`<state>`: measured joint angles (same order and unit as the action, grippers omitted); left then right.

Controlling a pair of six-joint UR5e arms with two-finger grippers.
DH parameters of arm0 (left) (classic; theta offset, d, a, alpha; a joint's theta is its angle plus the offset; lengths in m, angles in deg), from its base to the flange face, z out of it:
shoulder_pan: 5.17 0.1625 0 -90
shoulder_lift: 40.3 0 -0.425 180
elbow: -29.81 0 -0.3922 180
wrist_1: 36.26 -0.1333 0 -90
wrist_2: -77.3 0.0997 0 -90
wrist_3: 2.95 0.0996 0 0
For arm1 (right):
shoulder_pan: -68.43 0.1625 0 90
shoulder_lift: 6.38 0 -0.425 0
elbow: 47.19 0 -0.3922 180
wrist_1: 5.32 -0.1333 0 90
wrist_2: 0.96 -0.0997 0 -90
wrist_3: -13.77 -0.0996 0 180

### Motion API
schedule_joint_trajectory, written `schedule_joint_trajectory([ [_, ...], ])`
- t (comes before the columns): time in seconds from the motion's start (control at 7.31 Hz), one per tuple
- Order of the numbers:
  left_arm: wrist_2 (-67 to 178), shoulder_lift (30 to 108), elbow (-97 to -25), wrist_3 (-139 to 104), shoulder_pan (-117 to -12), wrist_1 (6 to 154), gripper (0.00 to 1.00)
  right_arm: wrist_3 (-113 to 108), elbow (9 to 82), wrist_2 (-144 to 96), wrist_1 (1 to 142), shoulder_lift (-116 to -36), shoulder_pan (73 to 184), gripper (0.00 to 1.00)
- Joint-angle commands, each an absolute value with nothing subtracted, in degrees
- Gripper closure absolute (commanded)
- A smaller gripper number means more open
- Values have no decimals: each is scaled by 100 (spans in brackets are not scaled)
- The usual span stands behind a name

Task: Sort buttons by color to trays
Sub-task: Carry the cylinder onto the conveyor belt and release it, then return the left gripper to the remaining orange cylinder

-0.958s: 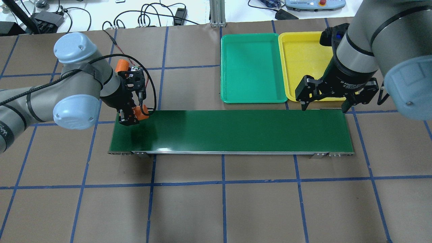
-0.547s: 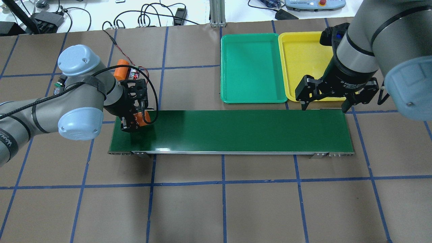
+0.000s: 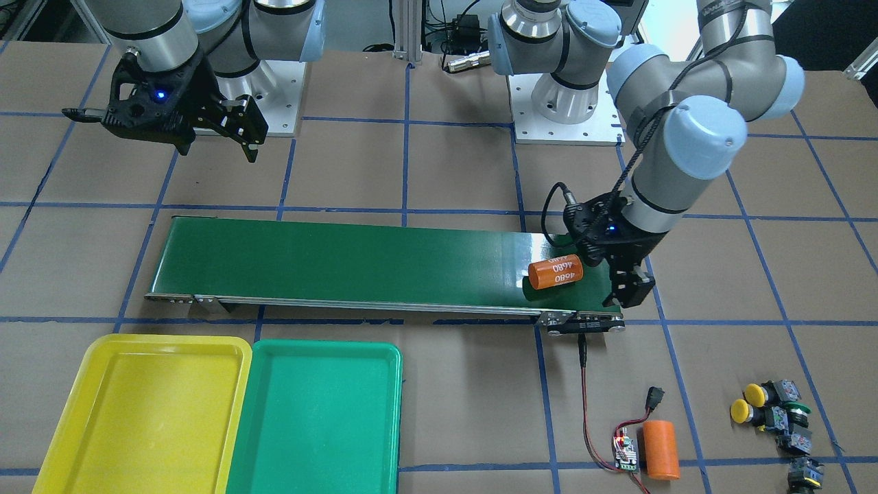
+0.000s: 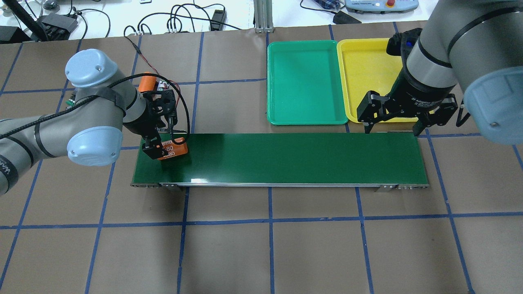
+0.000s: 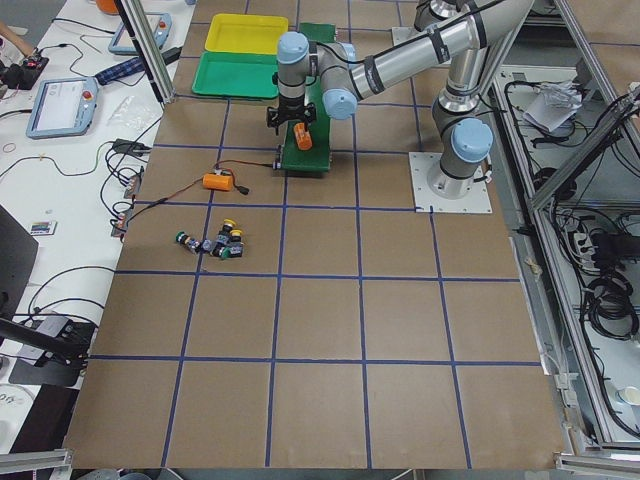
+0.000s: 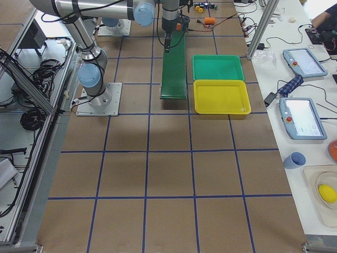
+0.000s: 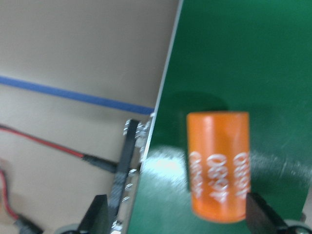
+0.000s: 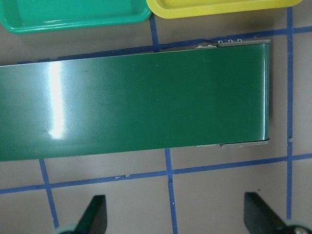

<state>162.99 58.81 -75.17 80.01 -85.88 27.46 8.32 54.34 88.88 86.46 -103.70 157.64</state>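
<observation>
The buttons (image 3: 772,408) lie in a cluster on the paper past the belt's end on the robot's left, with yellow and green caps showing, far from both grippers. They appear small in the exterior left view (image 5: 215,243). The green tray (image 4: 304,81) and the yellow tray (image 4: 365,69) sit side by side beyond the belt, both bare. My left gripper (image 4: 163,141) is open over the belt's left end. An orange cylinder marked 4680 (image 7: 219,165) lies on the belt below its spread fingers. My right gripper (image 4: 392,128) hangs open over the belt's right end, holding nothing.
The long dark-green conveyor belt (image 4: 286,157) crosses the table's middle. Near the buttons lie a second orange cylinder (image 3: 660,449) and a small circuit board (image 3: 625,453), whose red wires run to the belt's end. Cables and pendants lie beyond the table's far edge.
My left gripper carried the orange cylinder from the belt's far edge onto the belt. The cylinder now lies flat there with the fingers spread. The right arm has not moved.
</observation>
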Motion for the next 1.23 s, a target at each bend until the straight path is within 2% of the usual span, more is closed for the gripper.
schedule_joint_trajectory([
  [0.0,15896,6521,-5964,7697,-7946,3825,0,832,5459,8887,8644,-10367,15764,0],
  [0.14,15895,7083,-5374,6415,-7926,3862,0,832,5459,8921,8635,-10367,15764,0],
  [0.41,15756,8068,-4432,5415,-7935,3880,0,841,5468,8922,8618,-10393,15773,0],
  [0.68,15788,8720,-4130,4277,-7926,3706,0,841,5503,8896,8635,-10402,15773,0],
  [0.82,16555,9054,-3946,3579,-7935,3208,0,841,5512,8913,8626,-10428,15773,0],
  [1.09,16634,9355,-3910,2733,-8014,3124,0,841,5512,8939,8609,-10420,15782,0],
])
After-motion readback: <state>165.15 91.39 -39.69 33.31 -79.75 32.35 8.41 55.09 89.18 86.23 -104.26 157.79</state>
